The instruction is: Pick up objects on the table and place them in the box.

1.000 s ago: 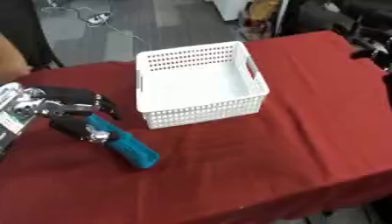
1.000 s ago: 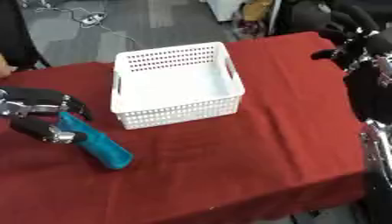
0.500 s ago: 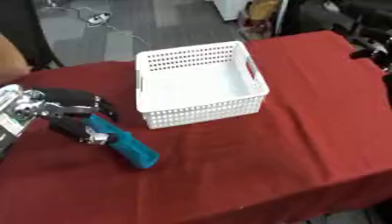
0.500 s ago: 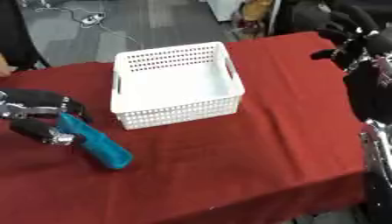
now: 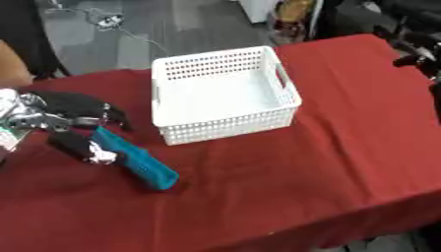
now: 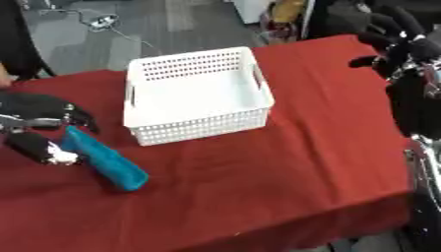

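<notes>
Looking down, I see a red cloth (image 5: 284, 162) over the table and grey floor beyond at 12. My left hand (image 5: 65, 120) at 9 is open beside the blue tool (image 5: 134, 160), which lies on the cloth. White box (image 5: 220, 98) sits centre. Right hand (image 6: 405, 51) at 2, fingers loosely spread.

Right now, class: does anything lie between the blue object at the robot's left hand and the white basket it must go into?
Nothing visible does. The blue object lies at the left hand, and only bare red tablecloth separates it from the empty white basket.
</notes>
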